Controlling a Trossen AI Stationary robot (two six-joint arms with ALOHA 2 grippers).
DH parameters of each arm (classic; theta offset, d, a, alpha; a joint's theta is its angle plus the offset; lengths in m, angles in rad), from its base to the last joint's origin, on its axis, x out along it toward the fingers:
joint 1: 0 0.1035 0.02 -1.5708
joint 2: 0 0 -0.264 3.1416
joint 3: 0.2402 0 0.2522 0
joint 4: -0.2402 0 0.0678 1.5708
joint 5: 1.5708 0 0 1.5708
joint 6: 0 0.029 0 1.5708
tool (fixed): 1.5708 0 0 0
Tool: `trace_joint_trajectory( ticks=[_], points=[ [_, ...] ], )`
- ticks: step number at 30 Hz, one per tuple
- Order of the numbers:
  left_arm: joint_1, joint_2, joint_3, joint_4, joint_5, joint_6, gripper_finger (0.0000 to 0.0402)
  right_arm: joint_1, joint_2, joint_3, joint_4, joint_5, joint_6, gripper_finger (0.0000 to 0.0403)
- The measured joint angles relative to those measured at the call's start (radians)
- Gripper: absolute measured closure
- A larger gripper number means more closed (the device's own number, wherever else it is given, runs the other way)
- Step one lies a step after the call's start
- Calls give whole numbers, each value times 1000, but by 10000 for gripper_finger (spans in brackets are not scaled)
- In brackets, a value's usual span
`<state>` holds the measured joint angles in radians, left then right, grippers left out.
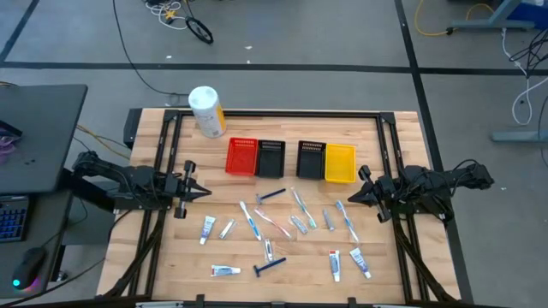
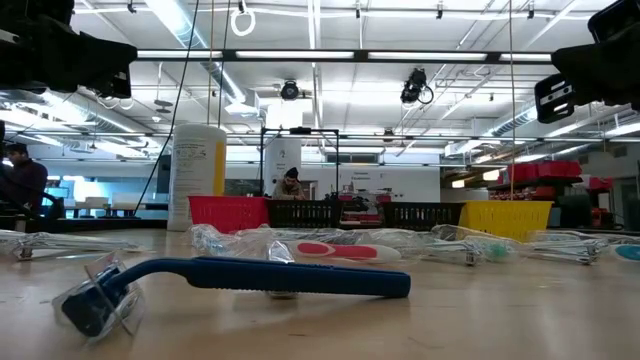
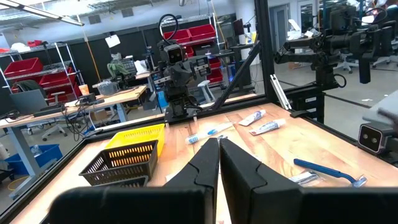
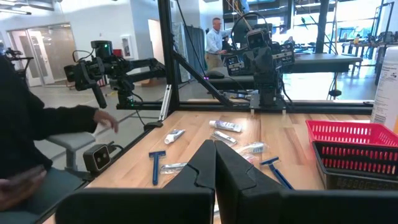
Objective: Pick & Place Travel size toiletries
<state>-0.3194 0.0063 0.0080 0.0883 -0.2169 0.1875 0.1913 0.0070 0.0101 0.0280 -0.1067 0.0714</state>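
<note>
- A large workshop with ceiling strip lights, red storage bins on shelves and other benches lies beyond the pale wooden butcher-block counter point(image 1: 171, 257); a person's dark sleeve and hand point(image 4: 106, 118) show off its edge in the right wrist view.
- Along the far half of the counter sits a row of four small slotted plastic bins: red point(image 1: 241, 156), black point(image 1: 271, 158), a second black point(image 1: 310, 159) and yellow point(image 1: 340, 162).
- A tall white-and-yellow cylinder container point(image 1: 206, 110) stands near the far left corner.
- The travel-size toiletries lie scattered over the near half, between the two arms: small white toothpaste tubes point(image 1: 225, 270), thin blue-and-white and pink-and-white toothbrushes point(image 1: 251, 218), and blue disposable razors point(image 1: 269, 269).
- In the low view one blue razor point(image 2: 240, 280) lies flat closest to the camera.
- The left tool point(image 1: 205, 192) hovers at the left edge, fingers clenched together on nothing, clear of every item.
- The right tool point(image 1: 349, 198) hovers at the right edge, fingers likewise pressed together and empty, near a toothbrush point(image 1: 347, 220).
</note>
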Motion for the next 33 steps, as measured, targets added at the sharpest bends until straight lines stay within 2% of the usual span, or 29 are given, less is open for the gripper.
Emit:
trace_joint_trajectory(
  ticks=[27,33],
  points=[
    [0,0,0,2,0,7,380,0,0,0,0,0,0,401],
    [0,0,0,97,17,54,380,0,0,0,0,0,0,401]
  ],
)
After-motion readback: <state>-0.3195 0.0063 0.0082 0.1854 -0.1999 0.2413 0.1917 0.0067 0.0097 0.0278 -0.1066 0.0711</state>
